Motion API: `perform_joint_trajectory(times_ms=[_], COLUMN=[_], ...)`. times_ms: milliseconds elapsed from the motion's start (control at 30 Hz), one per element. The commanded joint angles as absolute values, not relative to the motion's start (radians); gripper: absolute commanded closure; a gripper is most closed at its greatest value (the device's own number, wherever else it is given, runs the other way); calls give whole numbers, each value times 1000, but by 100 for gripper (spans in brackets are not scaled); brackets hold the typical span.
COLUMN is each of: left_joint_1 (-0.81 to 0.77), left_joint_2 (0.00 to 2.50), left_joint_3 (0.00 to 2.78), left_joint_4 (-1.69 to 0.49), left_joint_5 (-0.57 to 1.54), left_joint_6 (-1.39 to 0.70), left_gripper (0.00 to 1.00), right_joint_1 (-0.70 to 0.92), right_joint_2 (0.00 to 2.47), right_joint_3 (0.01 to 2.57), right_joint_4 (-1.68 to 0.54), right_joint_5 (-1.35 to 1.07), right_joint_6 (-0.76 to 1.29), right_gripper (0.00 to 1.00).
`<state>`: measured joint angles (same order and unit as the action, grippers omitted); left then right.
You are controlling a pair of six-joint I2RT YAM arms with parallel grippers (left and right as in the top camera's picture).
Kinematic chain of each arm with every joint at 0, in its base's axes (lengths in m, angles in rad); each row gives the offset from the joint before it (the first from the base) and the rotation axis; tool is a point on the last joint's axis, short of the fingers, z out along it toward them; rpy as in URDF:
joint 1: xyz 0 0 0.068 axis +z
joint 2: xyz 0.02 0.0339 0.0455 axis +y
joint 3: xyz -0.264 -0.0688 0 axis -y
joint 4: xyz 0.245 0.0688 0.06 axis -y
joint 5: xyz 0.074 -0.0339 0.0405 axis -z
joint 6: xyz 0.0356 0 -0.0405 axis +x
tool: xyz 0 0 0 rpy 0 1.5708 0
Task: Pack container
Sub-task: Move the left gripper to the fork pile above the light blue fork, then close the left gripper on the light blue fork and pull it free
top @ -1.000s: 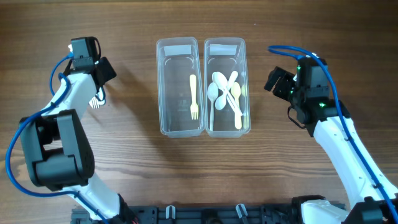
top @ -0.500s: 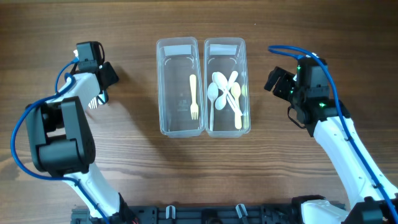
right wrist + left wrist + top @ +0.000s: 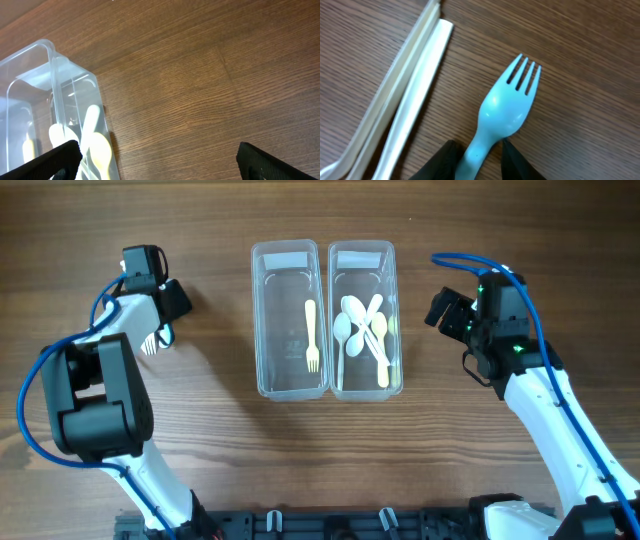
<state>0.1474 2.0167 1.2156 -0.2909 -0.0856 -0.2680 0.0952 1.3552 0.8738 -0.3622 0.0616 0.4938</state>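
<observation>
Gently pinch blue fork [image 3: 507, 107] neck between left jaws: flanking it closely, cannot tell whether clamped. Flat on counter [image 3: 580, 60], well left of left container [image 3: 285, 280]. Lift straight, avoiding white sticks [image 3: 420, 85] just beside. Leave right jaws spread wide, idle.

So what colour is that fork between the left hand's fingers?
The fork is pale blue, seen best in the left wrist view.

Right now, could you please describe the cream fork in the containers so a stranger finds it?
Two clear containers stand side by side. The left container holds only the cream fork, tines toward the robot; the right container holds a heap of cutlery.
</observation>
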Motion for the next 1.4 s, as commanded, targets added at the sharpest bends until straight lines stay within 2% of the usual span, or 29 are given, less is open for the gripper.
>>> perform_joint_trajectory(times_ms=[0, 33, 67, 100, 133, 433, 567, 800, 900, 1000, 1367], left_joint_1=[148, 148, 148, 148, 148, 139, 139, 139, 139, 139, 139], left_joint_2=[2054, 2054, 2054, 2054, 2054, 2054, 2058, 2059, 2059, 2059, 2039], left_joint_3=[1196, 1196, 1196, 1196, 1196, 1196, 1196, 1196, 1196, 1196, 1198], left_joint_4=[-338, -337, -333, -323, -313, -221, -193, -182, -182, -179, -149], left_joint_5=[37, 37, 36, 36, 36, 35, 32, 26, 26, 25, 16], left_joint_6=[-277, -277, -276, -276, -276, -182, -159, -160, -160, -160, -160], left_gripper=[72, 71, 65, 51, 47, 44, 45, 52, 59, 71, 75], right_joint_1=[96, 96, 96, 96, 96, 96, 96, 96, 96, 96, 96], right_joint_2=[1359, 1359, 1359, 1359, 1359, 1359, 1359, 1359, 1359, 1359, 1359], right_joint_3=[873, 873, 873, 873, 873, 873, 873, 873, 873, 873, 873], right_joint_4=[-360, -360, -360, -360, -360, -360, -360, -360, -360, -360, -360], right_joint_5=[82, 82, 82, 82, 82, 82, 82, 82, 82, 82, 82], right_joint_6=[500, 499, 500, 499, 500, 500, 500, 500, 500, 500, 500], right_gripper=[0, 0, 0, 0, 0, 0, 0, 0, 0, 0, 0])
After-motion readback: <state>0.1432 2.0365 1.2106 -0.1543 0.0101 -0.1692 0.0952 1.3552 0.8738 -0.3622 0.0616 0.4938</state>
